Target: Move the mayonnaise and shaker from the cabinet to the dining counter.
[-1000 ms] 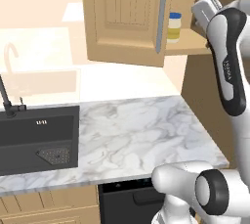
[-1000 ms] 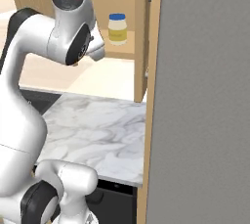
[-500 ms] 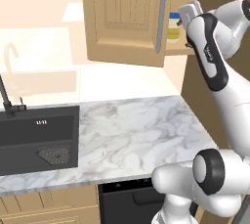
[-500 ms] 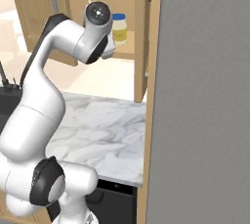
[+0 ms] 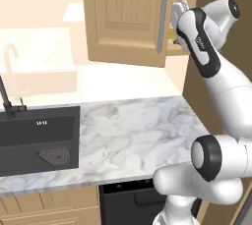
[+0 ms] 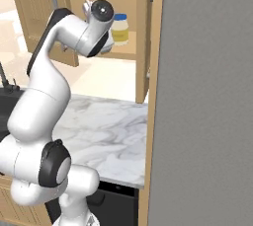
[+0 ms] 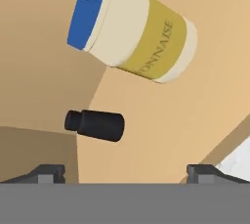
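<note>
Mayonnaise and shaker stand side by side on the wooden shelf of the open cabinet, the black shaker just beside the blue-lidded jar and apart from it, as the white arm reaches up with its hand held wide and empty short of both. From the right base camera the jar sits toward the front edge of the shelf, close behind the arm's wrist. To take the jar cleanly, the hand would probably do best to centre on its yellow-labelled body below the lid, square the two fingers to either side and go in level, so that neither finger nudges the shaker off its footing; the jar looks wide against the spread of the fingers, so there may be little room to spare. The marble bench below, with its black sink, is not the dining counter. From the left base camera the cabinet door and the arm cover most of the shelf, and the shaker cannot be made out from either base camera.
</note>
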